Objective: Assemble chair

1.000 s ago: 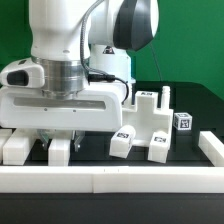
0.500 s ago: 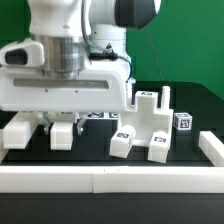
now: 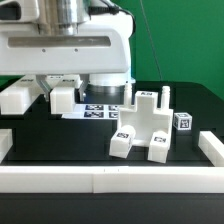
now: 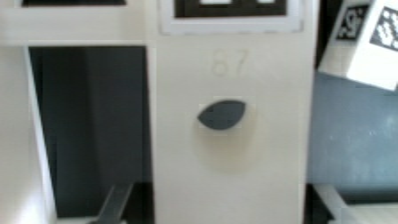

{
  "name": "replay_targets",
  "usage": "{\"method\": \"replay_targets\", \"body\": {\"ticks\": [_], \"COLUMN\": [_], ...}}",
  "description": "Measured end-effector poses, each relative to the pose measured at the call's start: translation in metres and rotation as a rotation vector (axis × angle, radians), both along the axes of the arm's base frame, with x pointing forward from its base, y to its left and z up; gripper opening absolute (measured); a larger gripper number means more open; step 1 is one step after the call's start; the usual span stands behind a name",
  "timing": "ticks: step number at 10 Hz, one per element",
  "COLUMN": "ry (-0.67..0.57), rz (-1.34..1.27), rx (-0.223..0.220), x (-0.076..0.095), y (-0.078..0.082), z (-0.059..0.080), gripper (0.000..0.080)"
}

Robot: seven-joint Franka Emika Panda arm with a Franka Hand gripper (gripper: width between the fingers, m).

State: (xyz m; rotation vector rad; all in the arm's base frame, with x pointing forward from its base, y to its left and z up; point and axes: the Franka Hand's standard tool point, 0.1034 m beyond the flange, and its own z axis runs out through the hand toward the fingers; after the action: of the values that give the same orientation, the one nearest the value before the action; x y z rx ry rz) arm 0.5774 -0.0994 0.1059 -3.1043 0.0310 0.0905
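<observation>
Your gripper [image 3: 62, 84], upper left of the frame, is clamped on a white chair piece [image 3: 62, 98], held above the black table [image 3: 60, 150]. Right of centre stands the blocky chair body [image 3: 150, 118], with a small tagged cube [image 3: 182, 121] just beside it.

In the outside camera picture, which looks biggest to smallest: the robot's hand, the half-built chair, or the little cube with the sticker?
1. The robot's hand, gripping a white part; it looks nearest the camera, so that may exaggerate it.
2. The half-built chair.
3. The little cube, clearly smallest.
</observation>
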Motion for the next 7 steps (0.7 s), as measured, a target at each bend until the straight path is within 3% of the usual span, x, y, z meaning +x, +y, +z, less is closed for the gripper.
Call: {"method": "replay_targets", "body": {"ticks": [4, 7], "ry": [0.008, 0.021], "rz": [-0.012, -0.145], "rx": [0.002, 0.013], "x": [-0.003, -0.015], "y": [0.000, 0.016], "z": [-0.003, 0.013], "gripper": [0.0288, 0.0288]}}
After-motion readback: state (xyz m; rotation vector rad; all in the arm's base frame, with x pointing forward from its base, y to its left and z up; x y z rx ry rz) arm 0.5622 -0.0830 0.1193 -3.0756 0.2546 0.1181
